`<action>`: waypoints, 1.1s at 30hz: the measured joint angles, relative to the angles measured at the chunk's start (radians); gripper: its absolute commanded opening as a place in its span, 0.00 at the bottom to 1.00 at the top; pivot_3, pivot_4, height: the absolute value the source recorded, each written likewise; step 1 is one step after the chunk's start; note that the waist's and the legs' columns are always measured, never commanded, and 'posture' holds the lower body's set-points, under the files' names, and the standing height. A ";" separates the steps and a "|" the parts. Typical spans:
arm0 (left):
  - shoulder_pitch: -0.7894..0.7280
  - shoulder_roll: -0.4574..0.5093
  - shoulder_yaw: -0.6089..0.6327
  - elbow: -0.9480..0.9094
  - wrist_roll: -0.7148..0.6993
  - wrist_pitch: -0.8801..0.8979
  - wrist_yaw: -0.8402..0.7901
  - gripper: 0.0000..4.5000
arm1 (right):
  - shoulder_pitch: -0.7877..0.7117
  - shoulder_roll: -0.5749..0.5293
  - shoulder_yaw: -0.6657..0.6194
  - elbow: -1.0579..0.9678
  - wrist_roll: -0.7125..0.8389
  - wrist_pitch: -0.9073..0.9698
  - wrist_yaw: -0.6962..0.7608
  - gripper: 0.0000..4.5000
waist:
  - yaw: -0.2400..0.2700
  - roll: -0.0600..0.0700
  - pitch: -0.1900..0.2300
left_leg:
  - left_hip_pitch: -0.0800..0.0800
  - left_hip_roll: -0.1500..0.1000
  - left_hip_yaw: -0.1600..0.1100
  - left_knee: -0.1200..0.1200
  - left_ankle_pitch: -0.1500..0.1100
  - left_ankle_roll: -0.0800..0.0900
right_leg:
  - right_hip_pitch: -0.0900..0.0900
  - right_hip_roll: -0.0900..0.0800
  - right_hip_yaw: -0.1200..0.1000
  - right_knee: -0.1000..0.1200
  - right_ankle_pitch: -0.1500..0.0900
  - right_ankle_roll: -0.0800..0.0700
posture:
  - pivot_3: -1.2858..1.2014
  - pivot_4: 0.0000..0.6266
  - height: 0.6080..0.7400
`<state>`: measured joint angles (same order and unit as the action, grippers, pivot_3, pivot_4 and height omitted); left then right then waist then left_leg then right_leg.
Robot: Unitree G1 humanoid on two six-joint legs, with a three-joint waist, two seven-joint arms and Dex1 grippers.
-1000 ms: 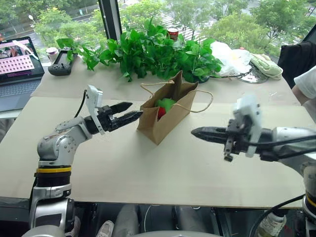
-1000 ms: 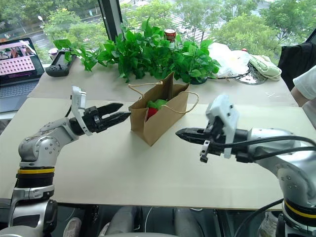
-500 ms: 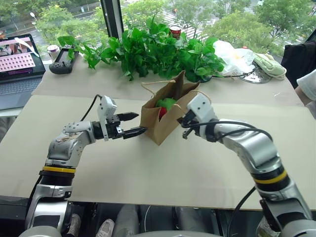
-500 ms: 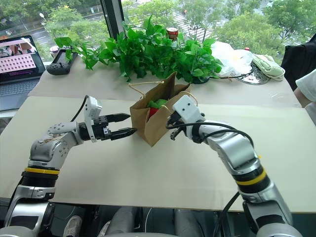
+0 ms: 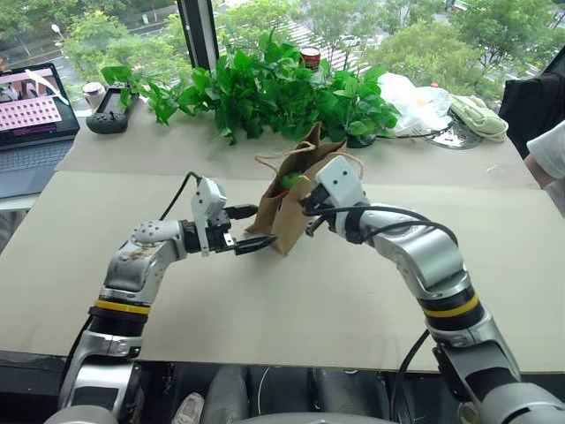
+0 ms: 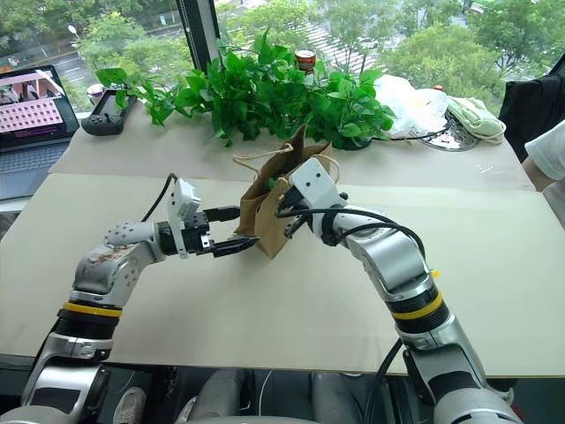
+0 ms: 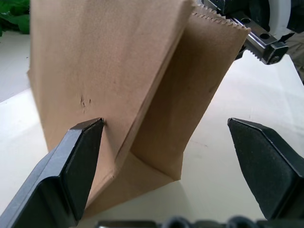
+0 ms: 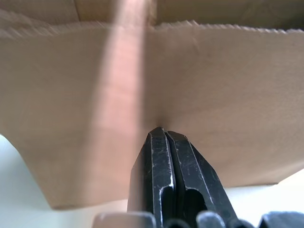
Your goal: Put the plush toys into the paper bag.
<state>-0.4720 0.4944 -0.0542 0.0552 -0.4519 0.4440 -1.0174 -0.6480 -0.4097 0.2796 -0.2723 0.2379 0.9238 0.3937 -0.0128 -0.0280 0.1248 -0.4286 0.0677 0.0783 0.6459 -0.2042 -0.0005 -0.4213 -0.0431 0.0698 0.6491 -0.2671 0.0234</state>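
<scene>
Paper bag (image 5: 284, 210) stands on the tabletop (image 5: 291, 300) nearer its far edge than its near one, about midway between the side edges, just in front of the leafy plants (image 5: 274, 88); its mouth is pinched narrow, and a bit of the green plush toy (image 5: 289, 179) shows inside it; the red toy cannot be made out; judging by this, the filling looks done and the step in hand is closing or squaring up the bag. Left gripper (image 6: 231, 231) is spread wide, one finger (image 7: 80, 156) touching the bag's side wall, the other standing apart from it; right gripper (image 8: 164, 142) is clenched on nothing, its tip pressed into the opposite wall. To do this well, press from both sides evenly and low on the walls; keep the base flat on the tabletop so the bag does not tip or slide; avoid snagging the cord handles (image 5: 274, 159).
</scene>
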 measured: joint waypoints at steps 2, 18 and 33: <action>0.000 -0.018 0.000 0.000 0.022 -0.019 0.030 1.00 | 0.000 0.005 0.000 0.005 -0.005 0.000 0.000 0.00 | 0.000 0.000 0.000 | 0.000 0.000 0.000 0.000 0.000 0.000 | 0.000 0.000 0.000 0.000 0.000 0.000 | 0.52 0.24 0.79; 0.047 -0.173 -0.014 -0.088 0.149 -0.080 0.307 1.00 | 0.000 0.042 0.000 0.019 -0.030 0.000 0.012 0.00 | 0.000 0.000 0.000 | 0.000 0.000 0.000 0.000 0.000 0.000 | 0.000 0.000 0.000 0.000 0.000 0.000 | 0.52 0.24 0.79; 0.059 -0.229 -0.049 -0.076 0.258 -0.184 0.418 0.65 | 0.000 0.049 0.000 0.020 -0.032 0.000 0.018 0.00 | 0.000 0.000 0.000 | 0.000 0.000 0.000 0.000 0.000 0.000 | 0.001 0.000 0.000 0.000 0.000 0.000 | 0.52 0.24 0.79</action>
<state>-0.4128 0.2655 -0.1037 -0.0208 -0.1934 0.2601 -0.5994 -0.6480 -0.3605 0.2795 -0.2519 0.2059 0.9242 0.4113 -0.0128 -0.0279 0.1247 -0.4283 0.0675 0.0782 0.6458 -0.2042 -0.0005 -0.4208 -0.0432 0.0699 0.6492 -0.2670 0.0232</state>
